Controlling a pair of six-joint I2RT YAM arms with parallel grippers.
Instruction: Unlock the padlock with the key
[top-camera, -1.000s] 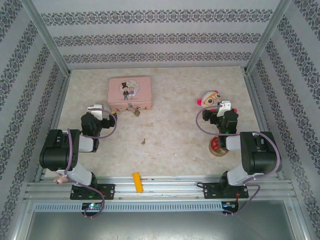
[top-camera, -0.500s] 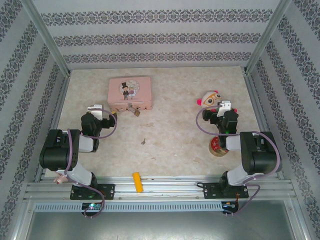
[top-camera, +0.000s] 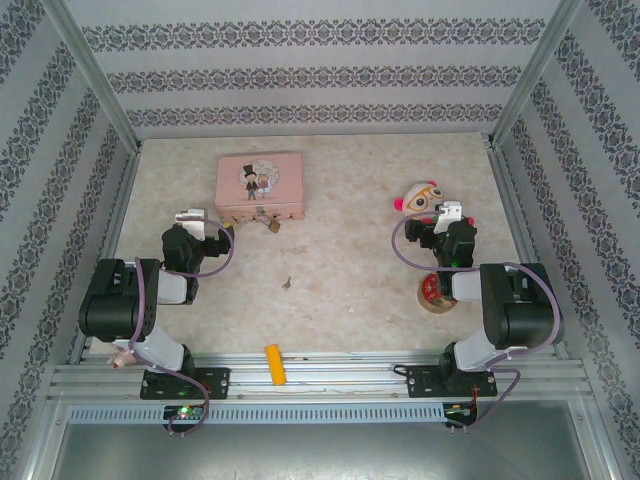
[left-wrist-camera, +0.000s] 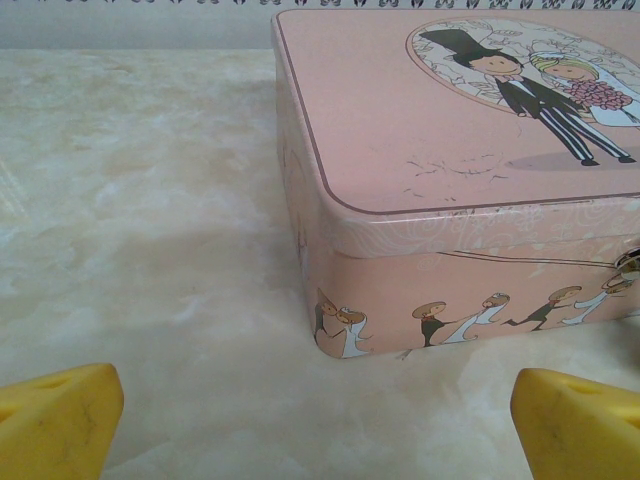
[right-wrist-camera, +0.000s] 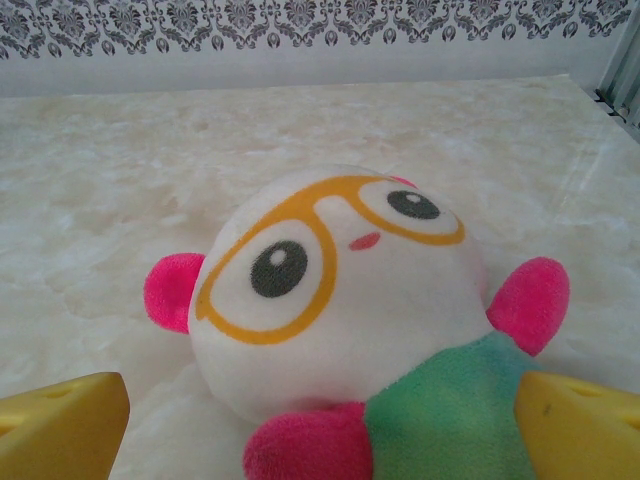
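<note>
Both arms sit low on the desk, and neither has hold of anything. The left pincer is spread fully wide and empty, facing the near left corner of the pink tin. The right pincer is equally wide and empty, with the plush toy directly ahead of it.

The padlock lies at the middle of the tin's near wall, touching it. The key lies alone on bare desk, nearer the arm bases than the padlock is. It is between the two arms and closer to the left one.

Procedure, as I judge it: fetch the key first. It is flat and thin, so I would descend vertically with the jaws astride its narrow width and close at desk level. I would then confirm that the blade projects clear. The other pincer should brace the padlock body before insertion, or it will likely shift.

Limits of observation:
- From overhead the key is a dark sliver, and I cannot tell which end is the blade.
- The keyhole's facing is unreadable.
- In the left wrist view a metal glint is cut off at the right edge. I cannot say whether it is clasp or shackle.
- A round reddish object sits partly under the right arm.
</note>
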